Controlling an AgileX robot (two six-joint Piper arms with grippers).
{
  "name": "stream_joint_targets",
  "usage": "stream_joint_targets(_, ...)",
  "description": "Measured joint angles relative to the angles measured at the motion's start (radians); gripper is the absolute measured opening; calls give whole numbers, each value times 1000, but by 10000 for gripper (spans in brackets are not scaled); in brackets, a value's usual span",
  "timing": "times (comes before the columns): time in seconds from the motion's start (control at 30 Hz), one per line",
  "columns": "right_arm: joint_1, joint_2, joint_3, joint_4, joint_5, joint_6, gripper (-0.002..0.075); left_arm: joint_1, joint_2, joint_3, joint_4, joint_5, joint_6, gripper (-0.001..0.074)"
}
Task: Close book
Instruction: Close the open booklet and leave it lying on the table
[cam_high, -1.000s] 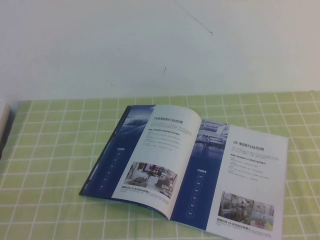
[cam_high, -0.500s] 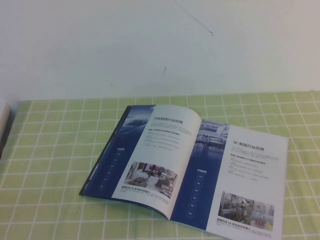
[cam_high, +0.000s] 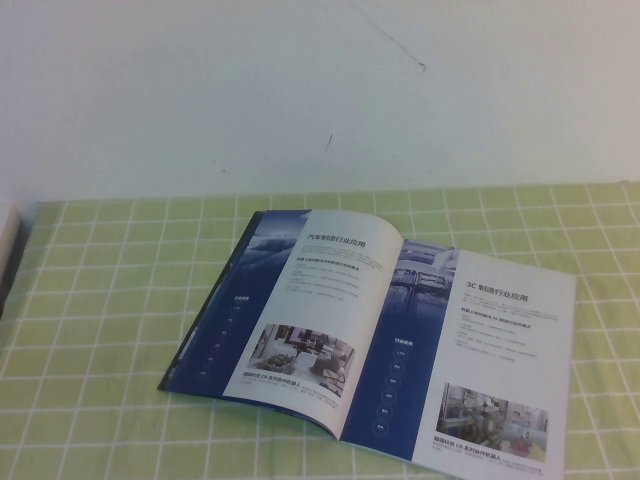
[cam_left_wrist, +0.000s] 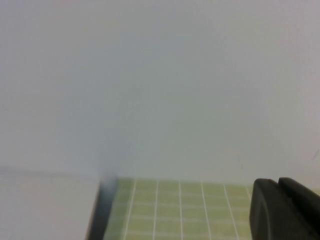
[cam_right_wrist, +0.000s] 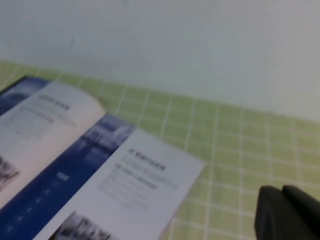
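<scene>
Book (cam_high: 372, 335) between left pincer (cam_left_wrist: 286, 211), right pincer (cam_right_wrist: 288, 214)

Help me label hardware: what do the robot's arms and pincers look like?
Only a sliver of each shows. The left pincer is a black, rounded block over the checked cloth; the right pincer, beside the book, looks the same. No arms, cables or markings are visible.

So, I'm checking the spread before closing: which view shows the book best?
The high view: nearly the whole open book lies on the checked cloth. The right wrist view catches part of it, with the right pincer apart. The left wrist view shows no book, only the left pincer above cloth.
</scene>
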Motion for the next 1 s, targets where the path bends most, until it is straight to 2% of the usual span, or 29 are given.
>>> stream_joint_targets(0.13,0,176,0,173,82,-130,-3,0,163,-121,-170,153,123,-4)
stream_joint_targets(0.3,15,394,0,354,129,-316,-3,0,369,-133,-537,181,423,-4)
stream_joint_targets(0.37,44,457,0,379,125,-346,-3,0,467,-135,-621,195,525,-4)
stream_joint_targets(0.57,190,626,0,389,64,-365,-3,0,774,-247,-671,331,603,-4)
stream_joint_targets(0.7,302,739,0,397,-79,-361,-3,0,962,-358,-657,372,622,-4)
stream_joint_targets(0.87,370,916,-7,408,-246,-351,-3,0,1176,-504,-621,414,632,-4)
stream_joint_targets(1.0,397,1042,-7,415,-291,-350,-3,0,1325,-611,-582,416,634,-4)
